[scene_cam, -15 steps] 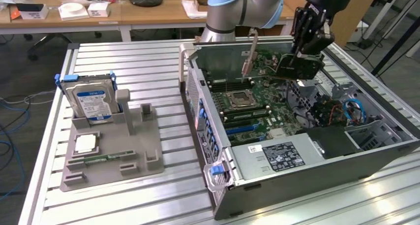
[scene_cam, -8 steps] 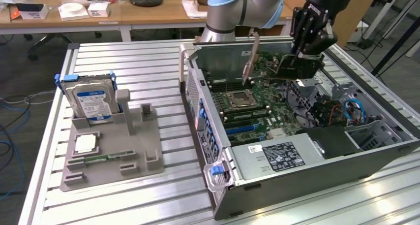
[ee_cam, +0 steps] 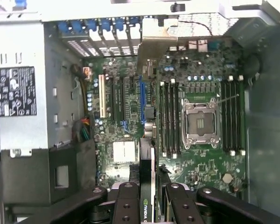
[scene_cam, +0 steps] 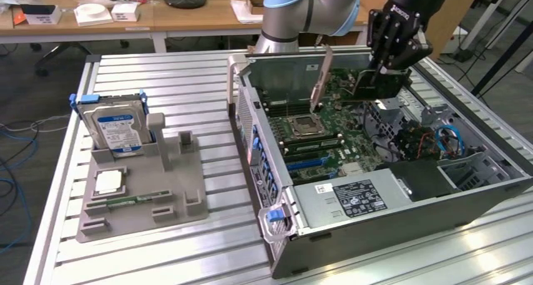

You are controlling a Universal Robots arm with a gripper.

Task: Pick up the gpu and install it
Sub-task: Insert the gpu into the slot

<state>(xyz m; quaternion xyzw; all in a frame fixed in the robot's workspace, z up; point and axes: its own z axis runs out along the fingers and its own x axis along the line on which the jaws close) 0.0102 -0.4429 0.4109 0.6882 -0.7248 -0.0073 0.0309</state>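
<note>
My gripper [scene_cam: 381, 73] is shut on the gpu [scene_cam: 365, 89] and holds it on edge above the open computer case [scene_cam: 249, 148], over the motherboard [scene_cam: 333, 126]. In the wrist view the gpu [ee_cam: 148, 175] is seen edge-on between my two black fingers [ee_cam: 127, 200]. It runs away from the gripper [ee_cam: 149, 207] to its silver bracket [ee_cam: 151, 51] at the case's rear wall. The card lines up along a blue expansion slot [ee_cam: 142, 100]. Its lower edge is not yet in the slot.
A power supply [scene_cam: 358, 198] fills the case's near end, and an empty CPU socket [scene_cam: 304, 126] sits beside memory slots. On the exterior view's left, a grey fixture [scene_cam: 179, 198] holds a hard drive [scene_cam: 121, 126], a processor [scene_cam: 108, 182] and a memory stick [scene_cam: 125, 202]. Desks stand behind.
</note>
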